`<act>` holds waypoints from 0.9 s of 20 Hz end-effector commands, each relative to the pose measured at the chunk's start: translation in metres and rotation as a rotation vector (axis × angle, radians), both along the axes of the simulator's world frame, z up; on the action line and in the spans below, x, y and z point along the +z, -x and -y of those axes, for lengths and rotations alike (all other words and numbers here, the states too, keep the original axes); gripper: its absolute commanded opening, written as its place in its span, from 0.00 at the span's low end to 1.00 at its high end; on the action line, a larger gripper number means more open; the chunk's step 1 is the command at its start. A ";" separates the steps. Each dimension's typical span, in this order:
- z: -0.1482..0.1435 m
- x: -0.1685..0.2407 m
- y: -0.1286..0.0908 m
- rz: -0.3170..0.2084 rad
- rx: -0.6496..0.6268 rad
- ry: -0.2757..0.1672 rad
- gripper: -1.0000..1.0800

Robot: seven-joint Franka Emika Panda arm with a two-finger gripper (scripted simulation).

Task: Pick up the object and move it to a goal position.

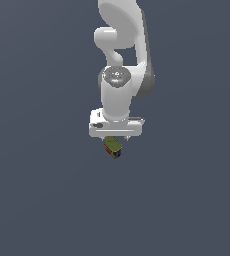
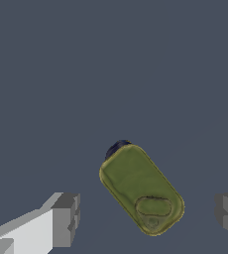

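Note:
The object is a tiny olive-yellow block with a dark navy end. In the exterior view it sits right under the white gripper, whose hand points straight down. In the wrist view the object lies slanted between the two grey fingertips. The gripper is open, with a gap between the block and each finger. No finger touches the block. I cannot tell from the exterior view how high the fingers are above the floor.
The plain dark grey floor spreads all around. The white arm rises above the gripper in the exterior view. No goal marker shows.

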State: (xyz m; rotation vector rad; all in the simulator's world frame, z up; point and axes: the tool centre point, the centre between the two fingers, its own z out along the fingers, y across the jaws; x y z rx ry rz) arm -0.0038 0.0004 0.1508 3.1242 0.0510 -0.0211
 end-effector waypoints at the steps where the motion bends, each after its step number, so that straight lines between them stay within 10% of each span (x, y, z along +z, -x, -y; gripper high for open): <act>1: 0.000 0.000 0.000 0.000 0.000 0.000 0.96; 18: 0.002 0.013 -0.004 0.001 0.000 -0.002 0.96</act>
